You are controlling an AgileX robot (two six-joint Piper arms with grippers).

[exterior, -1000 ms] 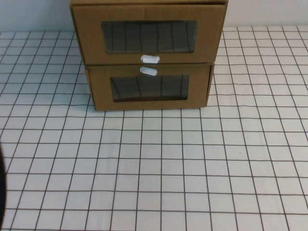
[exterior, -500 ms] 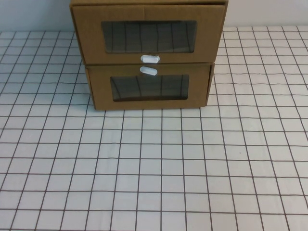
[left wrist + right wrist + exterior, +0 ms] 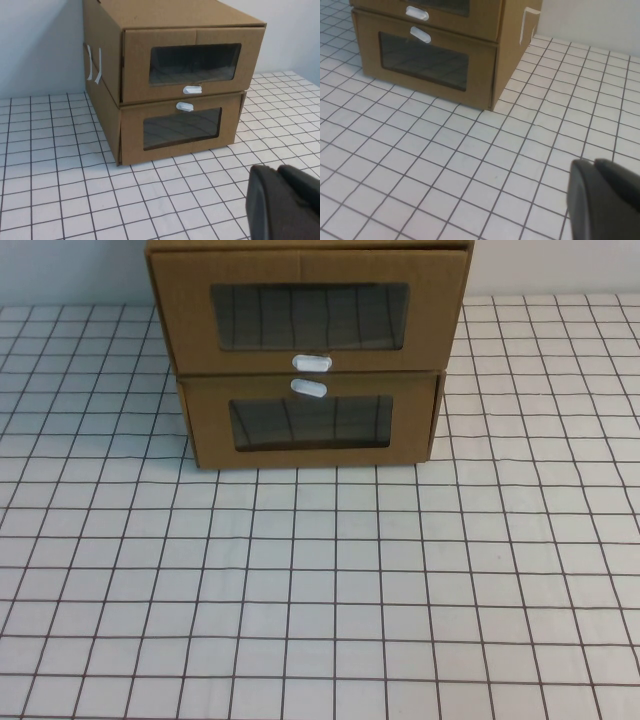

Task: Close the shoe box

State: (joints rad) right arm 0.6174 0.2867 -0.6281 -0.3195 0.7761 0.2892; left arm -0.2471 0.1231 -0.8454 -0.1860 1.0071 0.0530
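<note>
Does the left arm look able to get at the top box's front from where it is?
Probably yes. The left gripper hangs back from the shoe box, with only bare gridded table between them. The right gripper is also well clear.

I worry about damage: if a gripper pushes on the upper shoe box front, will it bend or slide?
The shoe box is cardboard with a wide clear window, so its front probably flexes, mostly at the window. It sits on the lower box, so it may slide. Neither the left gripper nor the right gripper touches it.

A white table surface (image 3: 330, 580) ruled with a dark grid meets a plain pale wall (image 3: 70, 270).
</note>
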